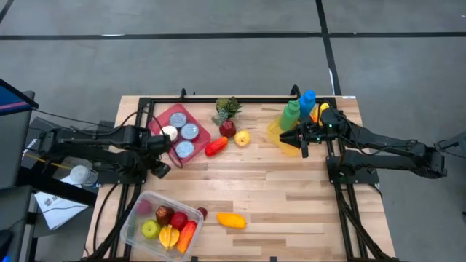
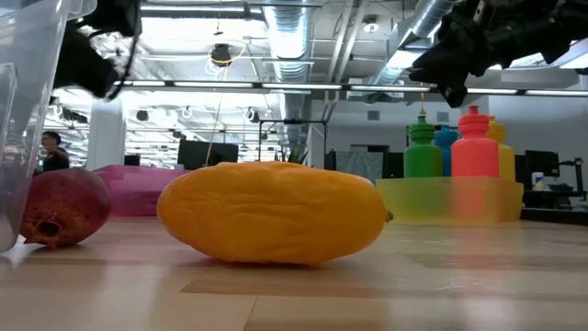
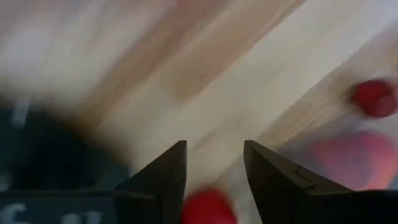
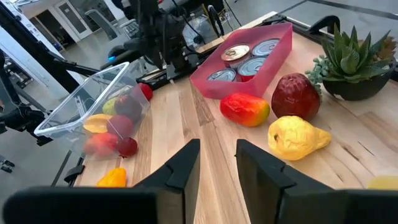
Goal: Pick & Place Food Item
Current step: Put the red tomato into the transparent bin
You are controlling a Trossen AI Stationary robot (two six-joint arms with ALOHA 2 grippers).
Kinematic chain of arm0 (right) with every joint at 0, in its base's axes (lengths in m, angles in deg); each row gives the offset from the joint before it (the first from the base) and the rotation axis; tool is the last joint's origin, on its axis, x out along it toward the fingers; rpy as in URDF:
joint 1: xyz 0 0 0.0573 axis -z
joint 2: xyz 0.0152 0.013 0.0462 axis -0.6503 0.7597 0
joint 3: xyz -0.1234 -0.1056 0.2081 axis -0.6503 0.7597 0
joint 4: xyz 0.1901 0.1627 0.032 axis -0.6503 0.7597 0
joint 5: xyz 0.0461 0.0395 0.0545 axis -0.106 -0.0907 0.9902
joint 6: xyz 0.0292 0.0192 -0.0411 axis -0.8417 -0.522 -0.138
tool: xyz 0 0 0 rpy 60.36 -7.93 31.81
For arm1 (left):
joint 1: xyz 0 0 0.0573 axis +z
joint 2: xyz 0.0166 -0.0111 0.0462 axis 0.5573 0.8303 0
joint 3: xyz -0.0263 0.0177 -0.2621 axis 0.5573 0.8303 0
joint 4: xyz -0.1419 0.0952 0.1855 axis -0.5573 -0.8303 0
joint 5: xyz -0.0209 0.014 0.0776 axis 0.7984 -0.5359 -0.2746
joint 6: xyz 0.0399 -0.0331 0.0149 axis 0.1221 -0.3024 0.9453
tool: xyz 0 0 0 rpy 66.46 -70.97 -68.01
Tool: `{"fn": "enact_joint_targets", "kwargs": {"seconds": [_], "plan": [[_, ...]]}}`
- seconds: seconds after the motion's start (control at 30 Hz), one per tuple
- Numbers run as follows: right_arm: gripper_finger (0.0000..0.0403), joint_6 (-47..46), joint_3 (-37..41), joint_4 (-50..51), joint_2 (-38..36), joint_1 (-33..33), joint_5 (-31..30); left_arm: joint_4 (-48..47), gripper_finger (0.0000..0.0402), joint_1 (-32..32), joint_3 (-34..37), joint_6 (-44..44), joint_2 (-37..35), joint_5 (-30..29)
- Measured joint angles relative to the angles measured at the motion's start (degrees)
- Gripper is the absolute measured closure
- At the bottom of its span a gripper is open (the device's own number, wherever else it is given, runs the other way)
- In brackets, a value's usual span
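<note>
Low view puts the yellow-orange fruit (image 2: 274, 213) nearest, lying alone on the table (image 2: 386, 285) on its long side, with a dark red fruit (image 2: 62, 208) to one side of it against the wall of the clear bin (image 2: 23, 101). From above, the yellow-orange fruit sits just beside that bin, which already holds several pieces. Its skin looks smooth and slightly dimpled, and I judge it a light, stiff plastic piece that could roll or slip. A hold across its narrow middle, fingers square to its length, seems safest.

Farther back, the left gripper (image 1: 162, 156) hangs between the bin and the pink tray (image 1: 169, 115) of cans, jaws apart with nothing between them. Beyond lie a red-orange fruit (image 1: 216, 146), a dark red one (image 1: 228, 129), a pale yellow one (image 1: 242, 137) and a small plant (image 1: 228, 108). The right gripper (image 1: 297, 137), jaws also apart and empty, hovers by the yellow tray (image 1: 274, 132) of bottles (image 1: 291, 113).
</note>
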Motion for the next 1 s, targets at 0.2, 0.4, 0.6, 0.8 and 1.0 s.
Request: {"fn": "enact_joint_targets", "kwargs": {"seconds": [0.2, 0.4, 0.6, 0.8, 1.0], "plan": [[0.0305, -0.01, 0.00, -0.15, 0.00, -0.02, 0.01, -0.67, 0.0249, -0.03, -0.40, -12.17, 1.04, 1.91], [0.0305, -0.02, 0.00, 0.05, 0.00, -0.13, 0.07, 0.53, 0.0270, -3.02, -0.31, -29.83, 3.45, 5.57], [0.0305, 0.02, 0.00, 0.20, 0.00, -0.13, 0.09, 10.14, 0.0291, -8.73, -0.29, -39.77, 4.90, 3.88], [0.0305, 0.45, 0.00, 0.42, 0.00, -0.13, 0.11, 18.21, 0.0297, -11.77, -0.29, -44.40, 5.15, -4.78], [0.0305, 0.61, 0.00, 0.51, 0.00, -0.13, 0.24, 10.28, 0.0298, -15.43, -1.58, -63.04, 2.74, -6.94]]}}
